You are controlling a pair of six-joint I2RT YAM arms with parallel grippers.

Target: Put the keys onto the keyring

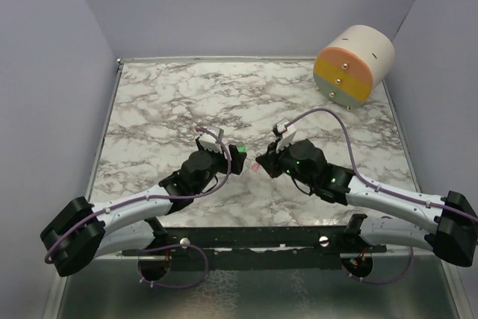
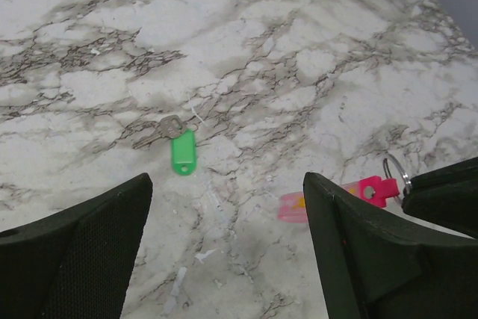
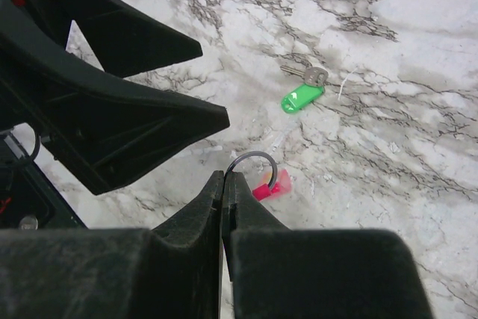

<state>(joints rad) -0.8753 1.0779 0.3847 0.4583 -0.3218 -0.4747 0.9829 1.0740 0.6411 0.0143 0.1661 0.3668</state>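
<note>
The right gripper (image 3: 224,178) is pressing its black fingers together on the thin silver wire keyring (image 3: 253,163), near the middle of the white, grey-veined marble tabletop (image 1: 149,102). The longer pink-red plastic-headed key (image 3: 269,184) is meeting that ring at its holed end; whether it is threaded on I cannot tell. The left gripper (image 2: 228,181) is hovering close beside them, its jaws spread wide with nothing between them. The short bright green plastic-headed key (image 2: 182,152) is lying flat just beyond both grippers, with bare stone on every side. Pale lilac walls (image 1: 52,72) are closing off the left, back and right edges. A cream, orange and green cylinder (image 1: 358,50) is lying tipped in the far right corner, well apart. Any writing on the key heads is too small to read.
</note>
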